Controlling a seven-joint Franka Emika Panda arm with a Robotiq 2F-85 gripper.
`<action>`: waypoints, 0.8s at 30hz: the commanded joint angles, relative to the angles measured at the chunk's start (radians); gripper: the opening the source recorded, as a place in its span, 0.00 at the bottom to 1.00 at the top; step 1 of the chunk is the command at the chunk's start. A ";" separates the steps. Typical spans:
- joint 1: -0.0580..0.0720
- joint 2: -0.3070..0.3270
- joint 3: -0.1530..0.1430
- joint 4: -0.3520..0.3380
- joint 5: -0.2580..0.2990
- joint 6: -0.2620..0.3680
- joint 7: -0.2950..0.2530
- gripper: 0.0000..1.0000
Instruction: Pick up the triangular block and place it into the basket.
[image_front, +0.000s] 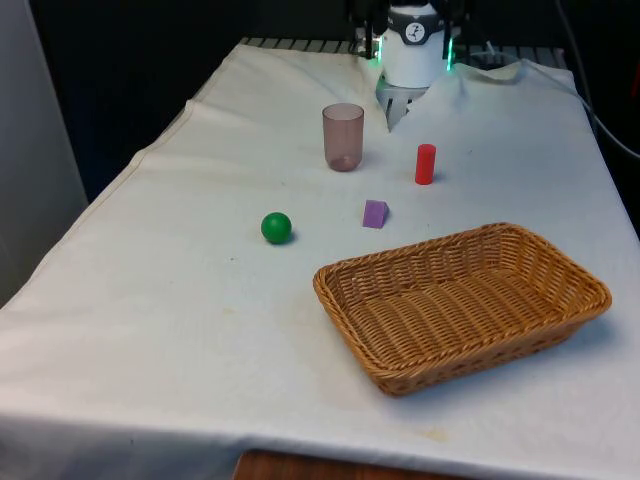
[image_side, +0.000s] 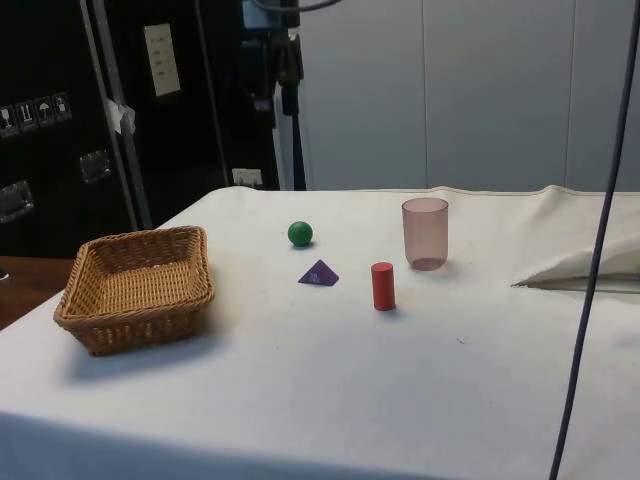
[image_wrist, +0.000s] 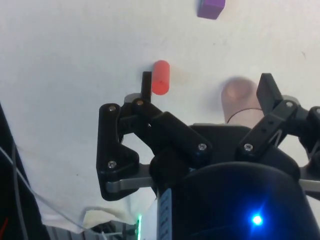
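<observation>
The purple triangular block (image_front: 374, 213) lies on the white cloth near the table's middle, just beyond the wicker basket's far rim; it also shows in the side view (image_side: 318, 274) and the wrist view (image_wrist: 210, 8). The basket (image_front: 480, 355) stands empty towards the front view's right (image_side: 140, 325). My gripper (image_front: 397, 108) hangs at the table's far end, well behind the block. In the wrist view the gripper (image_wrist: 207, 89) is open with nothing between its fingers (image_wrist: 146, 85).
A red cylinder (image_front: 425, 164) stands upright between the gripper and the block. A translucent pink cup (image_front: 343, 137) stands to the cylinder's left in the front view. A green ball (image_front: 276, 227) rests left of the block.
</observation>
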 joint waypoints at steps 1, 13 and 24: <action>0.000 0.000 -0.001 -0.013 -0.014 0.023 0.006 1.00; -0.003 0.037 -0.007 -0.062 -0.032 0.134 0.027 1.00; -0.004 0.069 -0.003 -0.122 -0.018 0.227 0.028 1.00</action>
